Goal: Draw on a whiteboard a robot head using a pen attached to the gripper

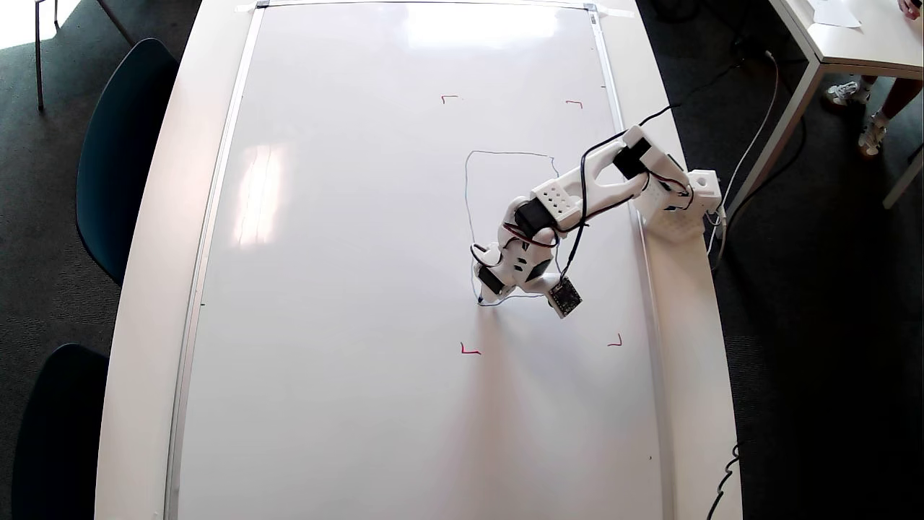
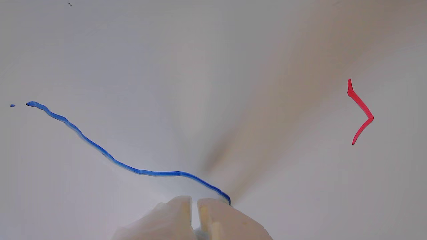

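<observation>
Upright, the robot head [image 1: 468, 195] outline's long axis runs top-to-bottom overhead.

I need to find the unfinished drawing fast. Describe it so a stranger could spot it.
On the large glossy white whiteboard, look among four small red corner marks. The thin blue line drawing, an outline rectangle, runs under the white plastic gripper; only it is blue.

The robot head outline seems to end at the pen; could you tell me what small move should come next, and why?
Probably lift the pen off the whiteboard: the robot head has left and bottom lines meeting at the tip, no inner boxes yet; the arm hides its right side.
</observation>
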`<action>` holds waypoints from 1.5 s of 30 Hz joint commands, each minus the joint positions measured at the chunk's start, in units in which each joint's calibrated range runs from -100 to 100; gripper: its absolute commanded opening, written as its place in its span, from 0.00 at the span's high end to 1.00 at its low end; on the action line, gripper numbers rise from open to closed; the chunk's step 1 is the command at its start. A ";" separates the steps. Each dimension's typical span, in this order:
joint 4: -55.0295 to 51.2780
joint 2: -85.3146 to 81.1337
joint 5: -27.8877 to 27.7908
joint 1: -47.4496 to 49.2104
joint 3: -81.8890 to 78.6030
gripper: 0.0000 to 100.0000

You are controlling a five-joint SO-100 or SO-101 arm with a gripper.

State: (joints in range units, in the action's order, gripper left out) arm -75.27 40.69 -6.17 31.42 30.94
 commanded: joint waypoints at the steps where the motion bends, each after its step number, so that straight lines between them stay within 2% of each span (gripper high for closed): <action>1: -0.32 0.48 0.67 1.18 -0.34 0.99; 14: -15.26 -13.93 0.19 -1.99 4.66 0.99; 33: -9.09 -7.10 0.19 -1.40 0.48 0.99; 45: -9.09 -4.83 0.24 -1.33 0.85 0.99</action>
State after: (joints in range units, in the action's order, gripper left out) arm -85.02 36.06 -6.12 29.50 30.94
